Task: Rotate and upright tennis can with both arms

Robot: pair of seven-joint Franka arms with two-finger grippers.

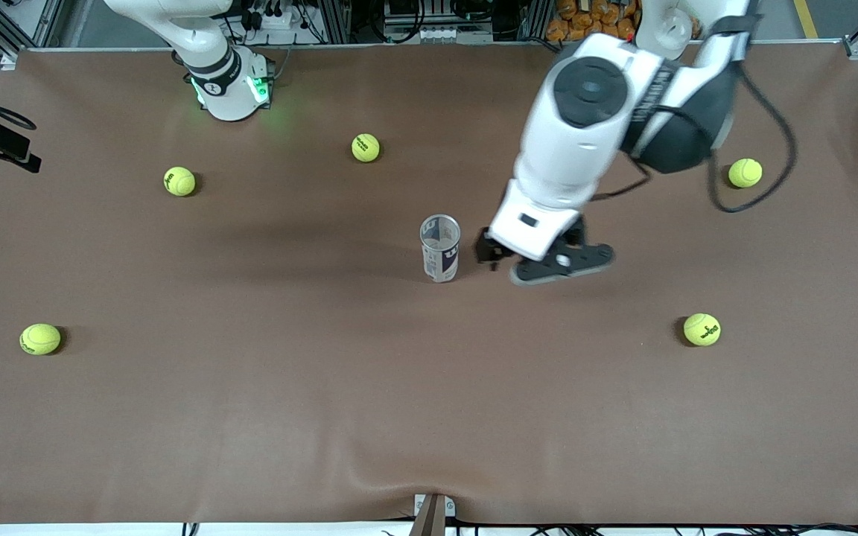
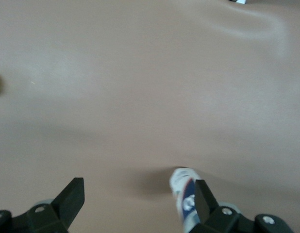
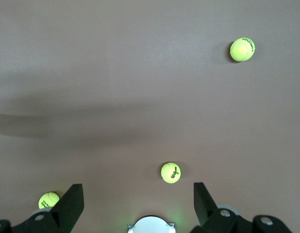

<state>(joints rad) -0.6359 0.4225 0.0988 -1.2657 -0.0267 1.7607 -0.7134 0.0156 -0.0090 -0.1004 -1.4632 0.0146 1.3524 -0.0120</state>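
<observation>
1. Clear plastic with a white and dark-blue label, the tennis can (image 1: 440,249) stands upright near the middle of the brown table (image 1: 250,417), its silvery rim on top; the label's writing is too small to read.
2. Just beside the can, toward the left arm's end of the table, hangs the left pincer (image 1: 529,260), fingers spread apart and holding nothing; in the left wrist view the can (image 2: 185,196) shows next to one finger (image 2: 204,200), on its inner side.
3. High over the table near its own base, the right pincer (image 3: 138,204) waits, fingers wide apart and empty.
4. Yellow-green tennis balls lie scattered well apart from the can; one (image 3: 170,172) in the right wrist view carries dark print that looks like "Wilson".
</observation>
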